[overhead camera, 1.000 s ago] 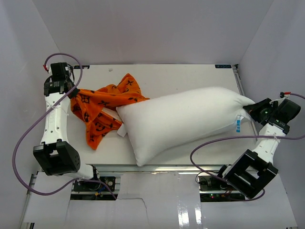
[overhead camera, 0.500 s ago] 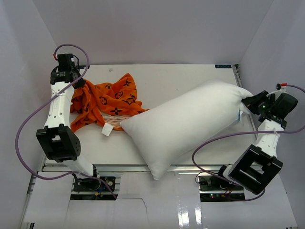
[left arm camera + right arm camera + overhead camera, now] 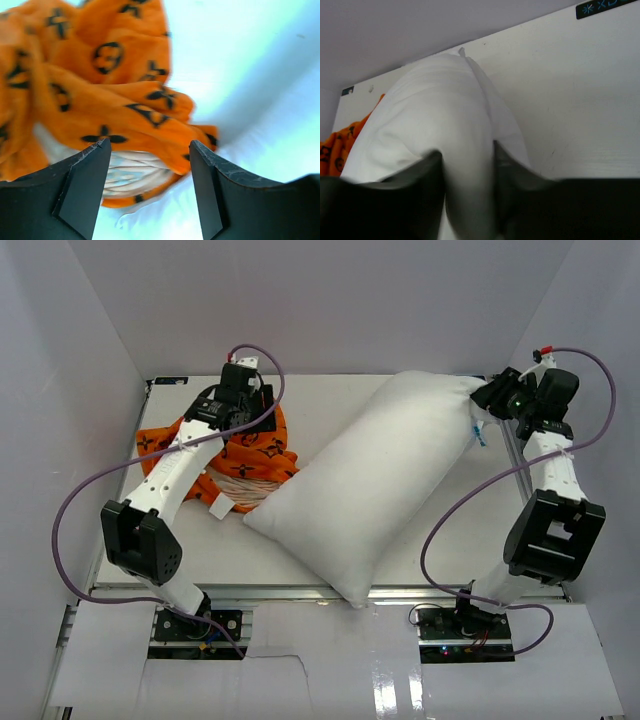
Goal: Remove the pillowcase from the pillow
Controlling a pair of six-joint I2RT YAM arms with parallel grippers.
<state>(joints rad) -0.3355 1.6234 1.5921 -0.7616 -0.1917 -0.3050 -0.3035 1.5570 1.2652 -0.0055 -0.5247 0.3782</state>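
The plain white pillow [image 3: 380, 480] lies bare and diagonal across the table, from the far right to the near edge. My right gripper [image 3: 483, 398] is opening at its far right corner, next to the small blue tag [image 3: 478, 432]. In the right wrist view the pillow [image 3: 435, 100] is between the fingers of my right gripper [image 3: 467, 155]. The orange pillowcase [image 3: 258, 450] with black motifs sits crumpled in a heap at the left, its white lining showing. My left gripper [image 3: 240, 415] hovers over it, open and empty. In the left wrist view the left gripper [image 3: 150, 145] frames the pillowcase [image 3: 100, 100].
White walls close in the table [image 3: 330, 400] on the left, back and right. A metal rail [image 3: 510, 455] runs along the right edge. A white label [image 3: 220, 505] pokes out of the heap toward the front. A purple cable [image 3: 450, 520] loops off the right arm.
The left gripper opened, let go of the pillowcase and moved right over the heap. The right arm swung the pillow's corner toward the far edge, turning the pillow more steeply.
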